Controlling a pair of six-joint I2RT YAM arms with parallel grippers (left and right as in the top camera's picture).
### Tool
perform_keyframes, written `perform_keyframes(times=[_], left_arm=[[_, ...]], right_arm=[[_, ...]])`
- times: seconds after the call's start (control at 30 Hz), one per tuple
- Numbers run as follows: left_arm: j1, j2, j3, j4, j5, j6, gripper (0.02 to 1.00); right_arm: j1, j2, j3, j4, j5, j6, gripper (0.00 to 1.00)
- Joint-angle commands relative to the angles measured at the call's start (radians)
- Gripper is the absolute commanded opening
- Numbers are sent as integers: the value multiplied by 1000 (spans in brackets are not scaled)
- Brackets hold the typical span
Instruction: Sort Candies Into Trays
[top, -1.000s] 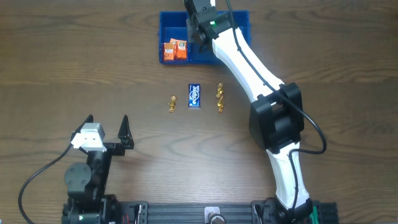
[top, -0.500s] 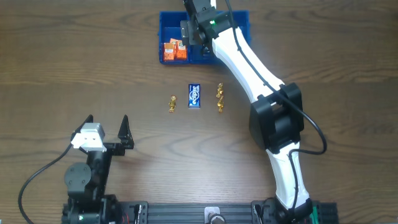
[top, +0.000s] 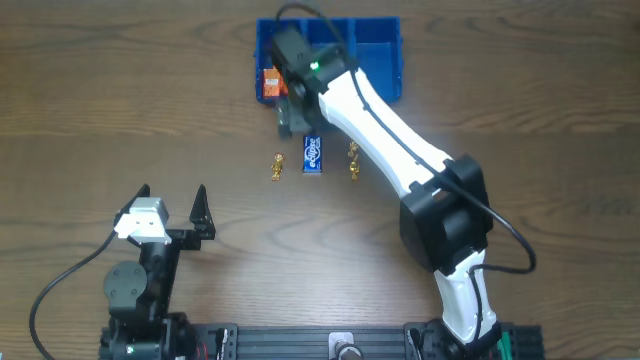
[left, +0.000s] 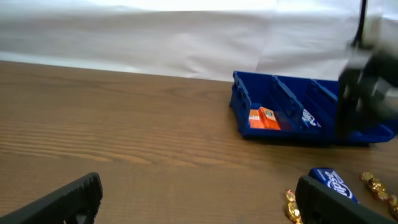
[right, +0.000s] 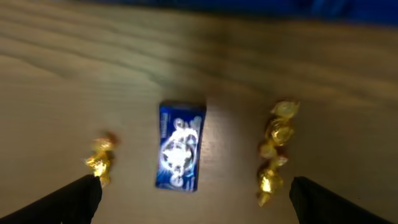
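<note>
I have the right gripper (top: 295, 118) hanging above the blue-wrapped candy (right: 180, 154) at the table's centre, its fingers spread wide and empty, one to either side of the wrapper. A single gold candy (top: 278, 166) lies at the blue one's 9 o'clock and a gold pair (top: 353, 160) at its 3 o'clock. The blue tray (top: 390, 40) sits at 12 o'clock, with orange candies (top: 268, 82) in its 9 o'clock-end compartment. The left gripper (top: 172, 198) rests at 8 o'clock, fingers apart, holding nothing. I judge this the approach to a pick: next I should descend squarely and close across the wrapper's narrow width.
</note>
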Motion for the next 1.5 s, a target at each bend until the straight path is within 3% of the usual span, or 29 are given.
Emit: perform_keyframes(times=[0.03, 0.33, 0.57, 0.73, 0.87, 1.0, 1.07, 1.27, 1.4, 1.5], left_arm=[[3, -7, -28, -19, 20, -4, 998], [3, -7, -28, -19, 20, -4, 998], [3, -7, -28, -19, 20, -4, 998], [3, -7, -28, -19, 20, -4, 998], [3, -7, -28, -19, 20, -4, 998], [3, -7, -28, -19, 20, -4, 998], [3, -7, -28, -19, 20, -4, 998], [3, -7, -28, -19, 20, -4, 998], [3, -7, -28, -19, 20, -4, 998], [3, -7, -28, -19, 20, -4, 998]], right_arm=[[5, 14, -158, 126, -61, 58, 1000], [68, 40, -188, 166, 16, 89, 993], [69, 88, -188, 193, 20, 99, 991], [60, 88, -187, 209, 21, 121, 919], [57, 88, -188, 210, 39, 120, 759], [57, 88, -188, 212, 47, 120, 437], [57, 88, -188, 211, 47, 120, 329], [57, 87, -187, 213, 47, 120, 123], [53, 43, -144, 161, 98, 115, 73], [28, -40, -42, 106, 141, 43, 38]])
